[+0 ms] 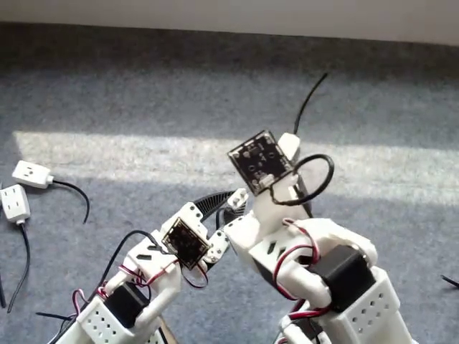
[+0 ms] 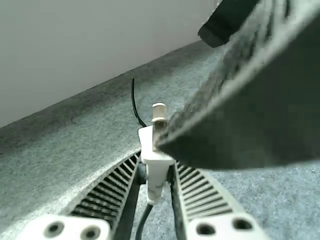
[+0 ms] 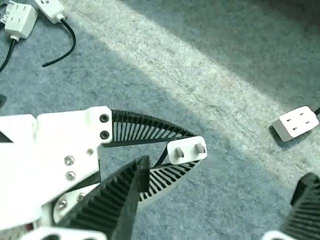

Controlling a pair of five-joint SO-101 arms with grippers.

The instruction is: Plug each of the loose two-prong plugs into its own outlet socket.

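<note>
Black ribbed finger [image 2: 240, 110] of the right gripper [image 3: 226, 172] crowds the white two-prong plug [image 2: 155, 145] clamped in the left gripper [image 2: 156, 172]. Past the prongs [image 3: 187, 148]: open grey carpet [image 3: 225, 75], white outlet socket [image 3: 296, 123] well apart.

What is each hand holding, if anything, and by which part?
The left hand grips a white two-prong plug by its body, with the prongs sticking out free. The right hand is open and holds nothing.

Carpet [image 1: 143, 93] rough, matt grey cloth. Plug [image 3: 186, 150] smooth white plastic, prongs [image 3: 200, 147] dull metal. Left pincer [image 2: 156, 161] ribbed black plastic.
</note>
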